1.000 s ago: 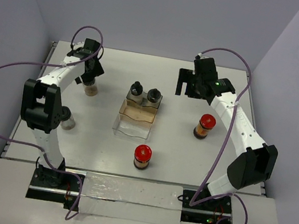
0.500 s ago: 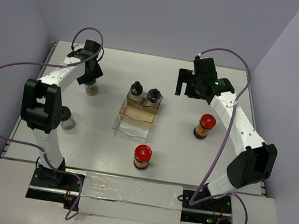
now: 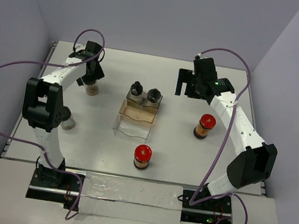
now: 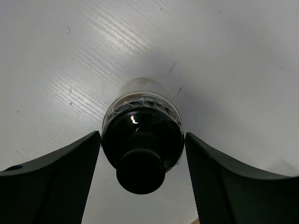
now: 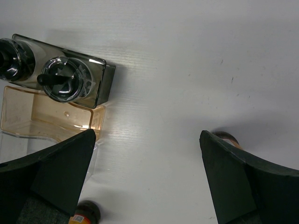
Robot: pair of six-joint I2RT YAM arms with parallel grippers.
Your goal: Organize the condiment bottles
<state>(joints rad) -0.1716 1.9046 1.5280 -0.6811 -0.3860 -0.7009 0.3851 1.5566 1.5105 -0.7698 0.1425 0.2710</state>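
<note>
A clear condiment bottle with a black cap (image 4: 141,116) stands upright on the table at the back left (image 3: 90,88). My left gripper (image 4: 143,137) straddles its cap, open, with a thin gap on each side. Two black-capped bottles (image 3: 136,89) (image 3: 153,96) stand in the far end of the clear tray (image 3: 132,125). A further clear bottle (image 3: 67,120) stands beside my left arm. Red-capped amber bottles stand at the right (image 3: 205,125) and front middle (image 3: 142,156). My right gripper (image 3: 191,88) hangs open over bare table (image 5: 145,135).
The table's back edge and the walls lie close behind both grippers. In the right wrist view the tray (image 5: 42,116) is at the upper left, with amber bottles at the bottom (image 5: 84,215) and by the right finger (image 5: 226,138).
My left wrist has shifted very slightly over the back-left bottle. The bottles, the tray and my right arm have not moved.
</note>
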